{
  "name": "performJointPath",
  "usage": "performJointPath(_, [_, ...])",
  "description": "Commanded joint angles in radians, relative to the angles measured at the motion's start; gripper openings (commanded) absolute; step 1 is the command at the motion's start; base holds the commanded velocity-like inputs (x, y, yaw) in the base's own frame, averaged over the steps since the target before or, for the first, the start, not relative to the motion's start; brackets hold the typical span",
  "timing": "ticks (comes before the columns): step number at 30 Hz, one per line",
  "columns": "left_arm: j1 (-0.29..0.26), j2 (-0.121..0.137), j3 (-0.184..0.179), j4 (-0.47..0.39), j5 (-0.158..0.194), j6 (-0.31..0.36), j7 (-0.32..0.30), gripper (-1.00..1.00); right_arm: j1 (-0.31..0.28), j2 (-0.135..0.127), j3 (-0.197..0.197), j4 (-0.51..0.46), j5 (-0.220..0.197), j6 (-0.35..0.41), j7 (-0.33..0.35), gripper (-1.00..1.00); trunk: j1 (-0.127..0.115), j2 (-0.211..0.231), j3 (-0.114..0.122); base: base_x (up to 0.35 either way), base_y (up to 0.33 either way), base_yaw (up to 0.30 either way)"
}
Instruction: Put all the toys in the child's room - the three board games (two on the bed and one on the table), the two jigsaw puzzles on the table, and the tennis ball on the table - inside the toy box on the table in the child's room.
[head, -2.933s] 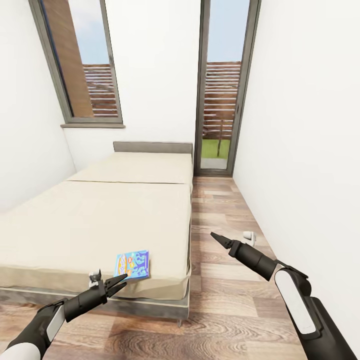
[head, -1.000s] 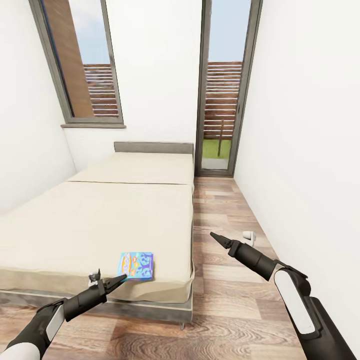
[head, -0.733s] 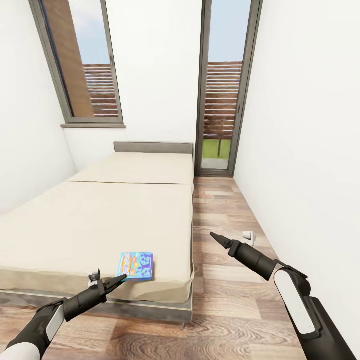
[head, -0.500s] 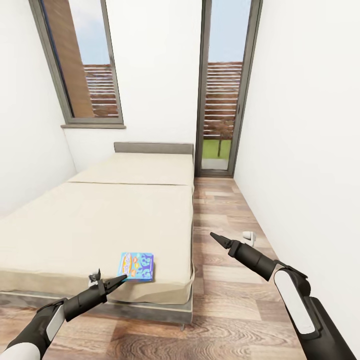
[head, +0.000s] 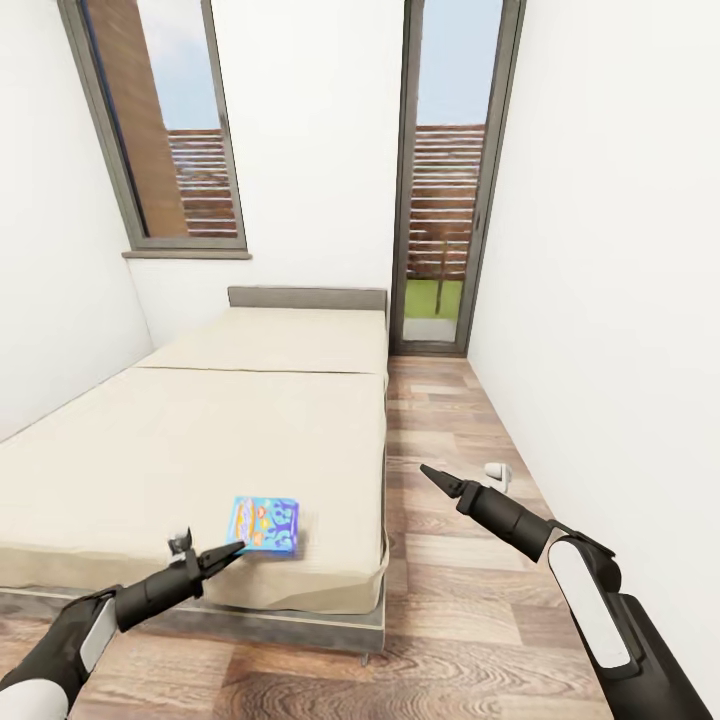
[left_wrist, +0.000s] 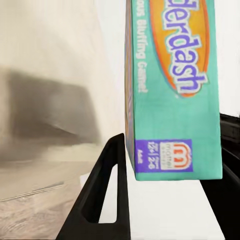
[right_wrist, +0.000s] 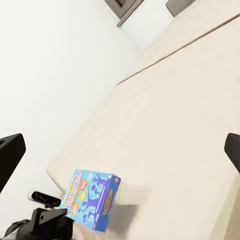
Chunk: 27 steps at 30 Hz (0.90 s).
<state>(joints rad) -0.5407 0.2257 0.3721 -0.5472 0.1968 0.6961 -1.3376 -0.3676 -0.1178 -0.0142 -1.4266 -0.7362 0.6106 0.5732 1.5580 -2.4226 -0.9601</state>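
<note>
Looking along our left gripper, we see its two black fingers standing on either side of the blue-green board game, whose purple lettering ends in "derdash". The box's near end sits between the fingers. Beyond it lie the cream bed and a dark blurred shadow.

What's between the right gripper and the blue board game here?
In the head view, only the bare edge of the bed and a strip of wood floor separate the right gripper from the blue board game, which the left gripper holds.
</note>
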Motion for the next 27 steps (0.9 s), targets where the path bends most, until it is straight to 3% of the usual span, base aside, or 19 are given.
performJointPath(1, [0.000,0.010,-0.002,-0.022,0.000,0.044,-0.003,-1.00,-0.001,0.001,-0.001,0.000,-0.006,0.008,0.000,1.00,-0.004,0.007,0.002,0.000,0.000,0.000])
performJointPath(7, [0.000,0.059,-0.007,-0.138,0.001,0.200,-0.006,-1.00,-0.001,0.003,-0.001,0.001,-0.003,0.005,0.001,1.00,-0.027,0.049,0.021,0.000,0.000,0.000])
performJointPath(11, [0.000,0.118,-0.027,-0.189,-0.002,0.263,-0.085,-1.00,-0.001,0.004,-0.001,0.001,-0.005,0.005,0.000,1.00,-0.042,0.077,0.033,0.000,0.000,0.000])
performJointPath(13, [-0.001,0.190,-0.066,-0.197,-0.003,0.272,-0.180,-1.00,-0.001,0.004,0.000,-0.001,-0.005,0.006,0.001,1.00,-0.050,0.091,0.040,0.000,0.000,0.000])
performJointPath(16, [-0.001,0.237,-0.120,-0.200,-0.003,0.275,-0.233,-1.00,-0.001,0.005,0.002,-0.002,-0.005,0.009,-0.001,1.00,-0.062,0.112,0.049,0.000,0.000,0.000])
performJointPath(20, [-0.001,0.269,-0.171,-0.201,-0.004,0.276,-0.233,-1.00,-0.001,0.004,0.000,-0.001,-0.005,0.007,0.000,1.00,-0.077,0.140,0.062,0.000,0.000,0.000])
performJointPath(27, [-0.001,0.292,-0.178,-0.201,-0.003,0.275,-0.233,-1.00,-0.001,0.006,0.002,-0.005,-0.001,0.005,-0.002,1.00,-0.104,0.189,0.084,-0.134,0.000,0.044])
